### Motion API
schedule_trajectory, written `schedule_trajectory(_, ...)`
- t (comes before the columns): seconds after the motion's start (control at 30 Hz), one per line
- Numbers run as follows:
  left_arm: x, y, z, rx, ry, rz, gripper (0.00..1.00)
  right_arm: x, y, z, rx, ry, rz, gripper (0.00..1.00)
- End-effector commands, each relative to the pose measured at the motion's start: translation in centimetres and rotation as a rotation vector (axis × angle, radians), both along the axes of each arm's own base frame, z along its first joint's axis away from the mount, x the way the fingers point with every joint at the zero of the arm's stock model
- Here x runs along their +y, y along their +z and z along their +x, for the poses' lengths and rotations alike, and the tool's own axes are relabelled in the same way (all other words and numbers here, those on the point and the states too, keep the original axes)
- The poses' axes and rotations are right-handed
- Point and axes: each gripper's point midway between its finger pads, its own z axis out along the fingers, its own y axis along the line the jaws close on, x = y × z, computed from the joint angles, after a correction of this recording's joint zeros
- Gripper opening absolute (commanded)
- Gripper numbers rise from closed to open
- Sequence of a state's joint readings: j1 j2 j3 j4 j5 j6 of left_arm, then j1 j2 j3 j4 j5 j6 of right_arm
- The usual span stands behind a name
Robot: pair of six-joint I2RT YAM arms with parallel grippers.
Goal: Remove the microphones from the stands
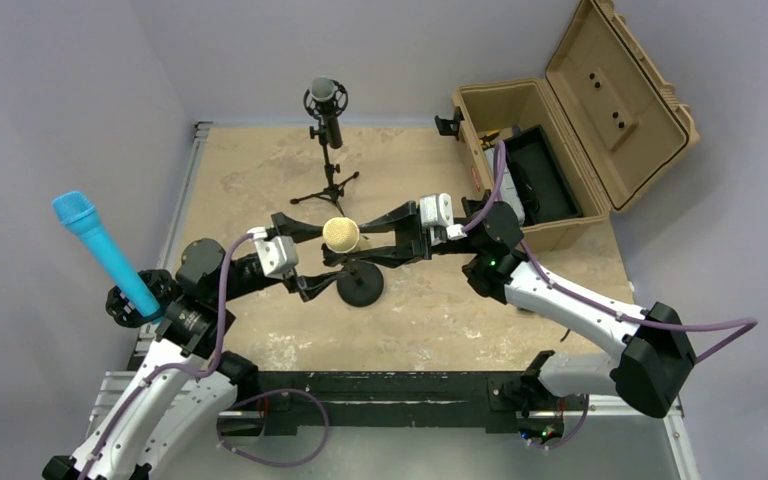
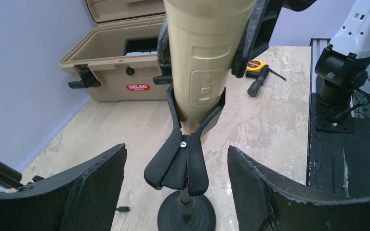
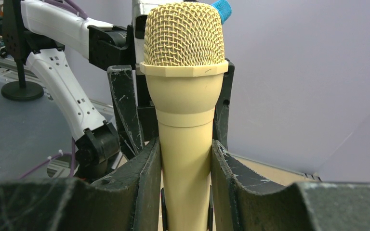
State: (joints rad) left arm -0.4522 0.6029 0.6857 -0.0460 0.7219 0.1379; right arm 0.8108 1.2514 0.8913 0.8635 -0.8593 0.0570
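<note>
A cream microphone [image 1: 341, 235] with a gold mesh head stands upright in the black clip [image 2: 183, 159] of a small stand with a round black base [image 1: 360, 287], mid-table. My right gripper [image 3: 186, 149] is shut on the microphone body [image 3: 185, 96] just below the head, coming in from the right [image 1: 365, 240]. My left gripper [image 2: 176, 150] is open, its jaws wide on either side of the clip and stand pole and not touching them; it comes in from the left [image 1: 308, 257]. The microphone's lower body [image 2: 202, 57] sits in the clip.
A tan hard case [image 1: 560, 130] lies open at the back right. A black microphone on a tripod [image 1: 327, 110] stands at the back. A blue microphone [image 1: 100, 250] on its holder sits at the left edge. A yellow tape measure [image 2: 257, 67] lies near the case.
</note>
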Motion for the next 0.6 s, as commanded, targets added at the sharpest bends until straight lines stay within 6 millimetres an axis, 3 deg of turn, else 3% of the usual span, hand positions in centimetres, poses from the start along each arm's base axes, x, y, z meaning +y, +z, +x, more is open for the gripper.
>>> schedule_trajectory(0.0, -0.5, 1.9, -0.9, -0.081, -0.059, -0.046, 0.72, -0.6, 2.6, -0.7, -0.096, 0.002, 0.085, 0.0)
schedule_trajectory(0.13, -0.6, 1.7, -1.0, -0.068, -0.068, -0.045, 0.64, -0.5, 2.5, -0.6, -0.091, 0.002, 0.082, 0.0)
schedule_trajectory(0.43, -0.6, 1.0, -0.4, -0.021, -0.043, -0.027, 0.61, -0.9, 3.3, -0.8, -0.094, -0.004, 0.093, 0.0)
schedule_trajectory(0.47, -0.5, 1.2, -0.4, -0.026, -0.04, -0.024, 0.56, -0.9, 3.4, -0.9, -0.096, -0.004, 0.095, 0.0)
schedule_trajectory(0.5, -0.5, 0.7, -0.3, 0.001, -0.036, -0.008, 0.44, -1.0, 3.4, -0.9, -0.095, -0.004, 0.094, 0.0)
schedule_trajectory(0.57, -0.3, 0.9, 0.0, 0.023, -0.013, 0.001, 0.03, -1.0, 3.5, -0.9, -0.092, -0.007, 0.097, 0.0)
